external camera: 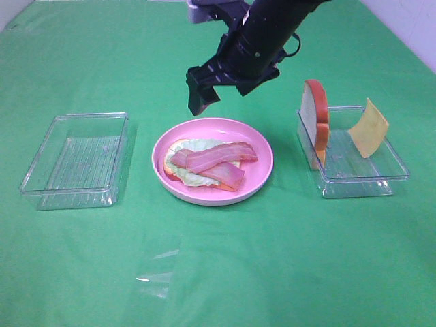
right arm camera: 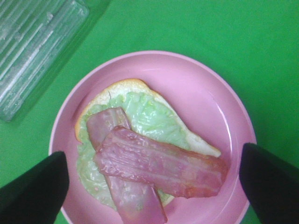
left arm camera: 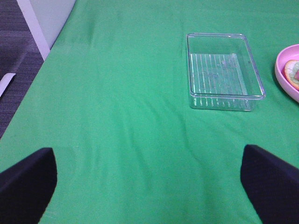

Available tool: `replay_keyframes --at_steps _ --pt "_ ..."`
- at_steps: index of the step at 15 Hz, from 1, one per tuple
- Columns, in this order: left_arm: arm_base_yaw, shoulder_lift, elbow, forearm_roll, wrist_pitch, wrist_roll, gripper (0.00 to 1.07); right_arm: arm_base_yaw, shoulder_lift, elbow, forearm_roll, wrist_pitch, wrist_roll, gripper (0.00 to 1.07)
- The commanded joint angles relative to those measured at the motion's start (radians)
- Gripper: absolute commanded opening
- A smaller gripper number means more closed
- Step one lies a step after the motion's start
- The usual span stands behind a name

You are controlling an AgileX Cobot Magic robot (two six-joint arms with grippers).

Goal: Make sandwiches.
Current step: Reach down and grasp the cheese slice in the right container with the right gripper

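On the pink plate [external camera: 262,146] lies a bread slice [right arm camera: 122,86] topped with a pale green lettuce leaf [external camera: 197,144] and two crossed bacon strips [external camera: 214,158]. My right gripper [external camera: 230,85] hangs open above the plate's far side, holding nothing. In the right wrist view its fingertips [right arm camera: 32,191] frame the bacon strips [right arm camera: 159,163] and lettuce leaf [right arm camera: 149,112]. A second bread slice [external camera: 317,116] stands upright in the right clear tray [external camera: 361,180], with a yellow cheese square [external camera: 369,128] leaning beside it. My left gripper [left arm camera: 149,191] is open over bare cloth, out of the exterior view.
An empty clear tray [external camera: 75,160] sits left of the plate, also seen as the tray [left arm camera: 224,70] in the left wrist view. A scrap of clear film [external camera: 157,272] lies on the green cloth near the front. The table edge [left arm camera: 46,51] is at the far left.
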Motion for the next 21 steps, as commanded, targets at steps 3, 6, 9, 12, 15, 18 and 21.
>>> replay_keyframes --at_steps 3,6,9,12,15,18,21 --pt "0.003 -0.014 0.002 0.0 -0.005 0.002 1.0 -0.004 -0.029 -0.182 -0.063 0.192 0.002 0.97" --pt "0.003 -0.014 0.002 0.0 -0.005 0.002 1.0 -0.025 -0.034 -0.375 -0.178 0.345 0.12 0.97" --pt "0.003 -0.014 0.002 0.0 -0.005 0.002 1.0 -0.149 -0.034 -0.489 -0.188 0.439 0.143 0.97" --pt "0.003 -0.014 0.002 0.0 -0.005 0.002 1.0 -0.33 -0.034 -0.484 -0.192 0.483 0.143 0.97" --pt "0.003 -0.014 0.002 0.0 -0.005 0.002 1.0 -0.47 -0.024 -0.477 -0.184 0.513 0.143 0.97" --pt "0.003 -0.014 0.002 0.0 -0.005 0.002 1.0 -0.541 -0.023 -0.358 -0.176 0.484 0.143 0.97" --pt "0.003 -0.014 0.002 0.0 -0.005 0.002 1.0 -0.539 -0.022 -0.19 -0.148 0.381 0.142 0.97"
